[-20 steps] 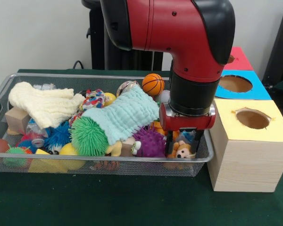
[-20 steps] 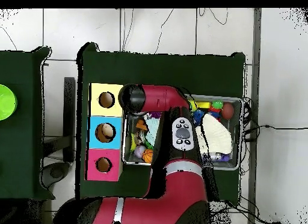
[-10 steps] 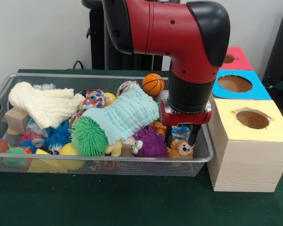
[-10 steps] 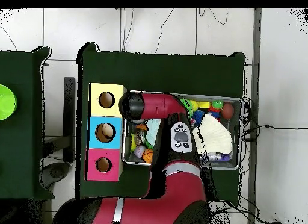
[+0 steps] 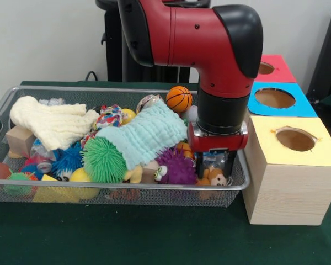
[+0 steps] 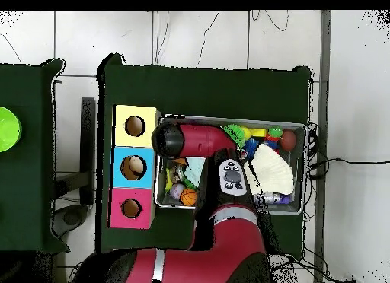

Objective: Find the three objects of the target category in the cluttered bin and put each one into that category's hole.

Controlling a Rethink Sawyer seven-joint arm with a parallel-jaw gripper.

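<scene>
My tool point(image 5: 217, 168) is low in the bin point(image 5: 154, 186), at its near right corner, fingers spread around a small bear point(image 5: 214, 176). I should lower straight, close only on the bear, and avoid the purple ball point(image 5: 176, 167) beside it.

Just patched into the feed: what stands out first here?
The red and black arm dominates, coming down into the wire bin's right end, its gripper low over a small brown plush bear. The bin is crammed with toys and cloths. Beside it stands the wooden box with yellow, blue and red holes.
</scene>
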